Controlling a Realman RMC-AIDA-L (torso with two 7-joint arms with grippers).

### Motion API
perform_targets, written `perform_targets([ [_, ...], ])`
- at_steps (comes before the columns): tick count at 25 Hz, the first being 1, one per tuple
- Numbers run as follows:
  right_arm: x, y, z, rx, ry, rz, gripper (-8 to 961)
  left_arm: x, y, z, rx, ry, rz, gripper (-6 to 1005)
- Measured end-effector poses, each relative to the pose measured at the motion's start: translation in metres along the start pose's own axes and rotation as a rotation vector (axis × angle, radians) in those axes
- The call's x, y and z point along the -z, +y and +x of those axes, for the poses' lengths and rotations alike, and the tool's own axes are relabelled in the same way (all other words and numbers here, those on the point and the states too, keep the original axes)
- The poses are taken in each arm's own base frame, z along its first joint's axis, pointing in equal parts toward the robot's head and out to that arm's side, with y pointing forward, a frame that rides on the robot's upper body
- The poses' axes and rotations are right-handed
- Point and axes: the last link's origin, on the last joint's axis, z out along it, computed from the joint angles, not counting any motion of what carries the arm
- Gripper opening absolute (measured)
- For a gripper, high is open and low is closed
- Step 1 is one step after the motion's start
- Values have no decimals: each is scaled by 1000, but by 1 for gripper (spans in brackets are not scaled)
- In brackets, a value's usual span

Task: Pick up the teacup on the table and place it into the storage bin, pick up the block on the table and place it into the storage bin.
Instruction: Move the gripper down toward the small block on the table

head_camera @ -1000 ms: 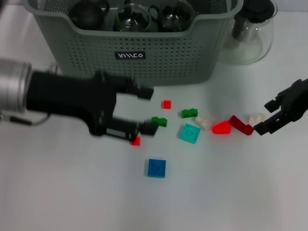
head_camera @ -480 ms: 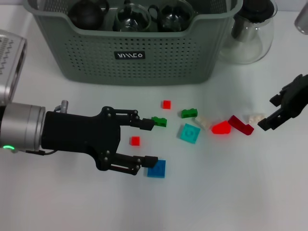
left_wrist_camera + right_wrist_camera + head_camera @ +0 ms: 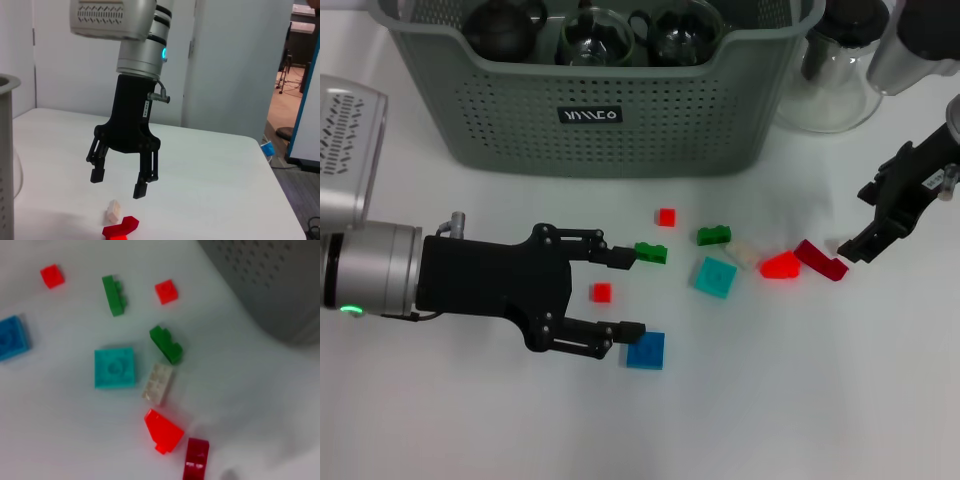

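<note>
several small blocks lie scattered on the counter (image 3: 440, 420) in front of the storage bin (image 3: 720, 110), which already holds teacups. light, stiff and slick, each block probably wants a pinch across its flat sides. the left end effector (image 3: 625, 292) hovers spread wide around a red block (image 3: 601, 292), touching nothing. left wrist view: the right end effector (image 3: 119, 182) hangs released above a cream block (image 3: 113, 211). right wrist view: only blocks and bin wall.

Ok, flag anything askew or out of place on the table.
Nothing is spilled or broken. Loose blocks lie scattered before the storage bin: the dark red block lies just beside the bright red one. The left end effector is open around a small red block; the right end effector hovers open.
</note>
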Motion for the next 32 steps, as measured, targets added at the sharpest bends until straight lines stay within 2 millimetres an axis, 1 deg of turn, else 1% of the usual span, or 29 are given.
perform_targets([
  [5, 0, -1, 1, 5, 50, 18, 912, 2, -1, 0, 7, 3, 11, 774],
  [13, -3, -4, 10, 7, 122, 49, 911, 2, -1, 0, 10, 6, 13, 772],
  [17, -6, -5, 9, 14, 120, 60, 906, 2, -1, 0, 13, 11, 15, 771],
  [18, -10, -4, 8, 22, 126, 61, 901, 2, -1, 0, 14, 12, 15, 770],
  [23, -17, -2, 6, 40, 137, 68, 873, 1, -1, 0, 14, 14, 15, 769],
  [27, -18, -3, 3, 47, 137, 75, 850, 1, -1, 1, 13, 14, 14, 769],
  [32, -25, 0, -3, 77, 147, 79, 716, 2, -2, 1, 12, 11, 21, 769],
])
